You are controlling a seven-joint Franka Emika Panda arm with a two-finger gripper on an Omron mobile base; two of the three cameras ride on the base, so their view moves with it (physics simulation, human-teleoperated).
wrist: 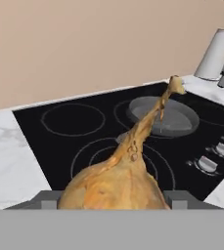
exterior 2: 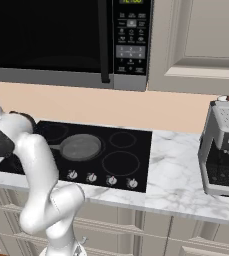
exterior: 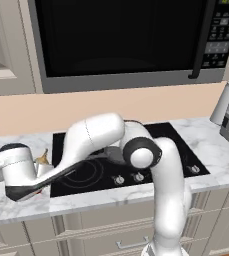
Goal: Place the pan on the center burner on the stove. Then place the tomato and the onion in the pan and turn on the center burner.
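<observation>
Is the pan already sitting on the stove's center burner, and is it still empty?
Yes. In the right base view the pan rests on the middle ring of the stove, and its grey inside holds nothing.

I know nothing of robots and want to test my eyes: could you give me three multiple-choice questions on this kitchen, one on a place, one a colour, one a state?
1. Where on the stove is the pan? A middle B left edge C right edge
2. The onion is: A red B golden-brown C green
3. The pan is: A empty B full C upside down
Answers: 1 A, it covers the big middle ring; 2 B, its skin is golden-brown; 3 A, its grey bottom lies bare.
</observation>
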